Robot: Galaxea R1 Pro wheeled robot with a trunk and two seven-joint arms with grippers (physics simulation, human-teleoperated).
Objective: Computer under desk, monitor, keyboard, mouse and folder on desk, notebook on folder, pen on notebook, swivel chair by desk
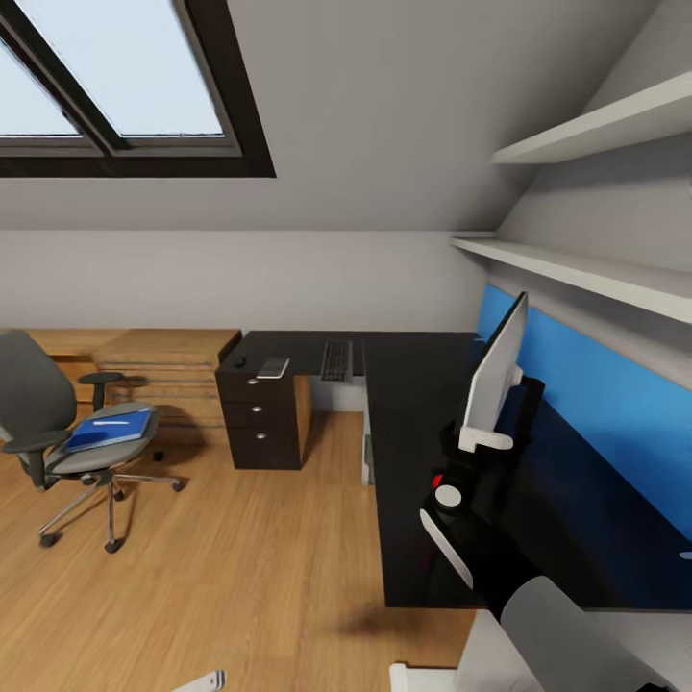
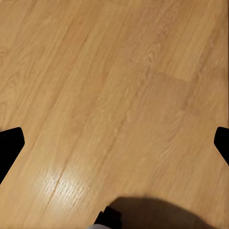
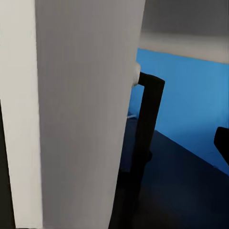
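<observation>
The monitor point(image 1: 495, 380) stands on the right wing of the desk point(image 1: 418, 452), seen nearly edge-on, its black front toward the room and its white back toward the blue wall panel point(image 1: 596, 404). In the right wrist view the white back point(image 3: 81, 114) is very close to the camera, with the black stand point(image 3: 145, 129) beside it, over the black desk top point(image 3: 186, 191).

The right arm reaches over the desk, and the right gripper point(image 1: 478, 437) sits at the monitor's lower edge. One dark fingertip point(image 3: 222, 143) shows at the picture's edge in the right wrist view. Whether the jaws grip the monitor cannot be told.

The keyboard point(image 1: 336, 359) lies on the far wing of the desk. To its left lies a small flat pale item point(image 1: 274, 366), and further left a small dark lump, the mouse point(image 1: 240, 362). A black drawer unit point(image 1: 261, 418) with silver knobs stands under that end.

The chair point(image 1: 67, 423) stands on the wood floor point(image 1: 240, 557), well apart from the desk. The blue folder point(image 1: 111, 430) lies on its seat with a thin pale item on top.

The left gripper point(image 2: 114, 143) points at the floor point(image 2: 114, 86). Its two dark fingertips point(image 2: 9, 143) sit at opposite edges of the left wrist view, spread wide, with nothing between them.
</observation>
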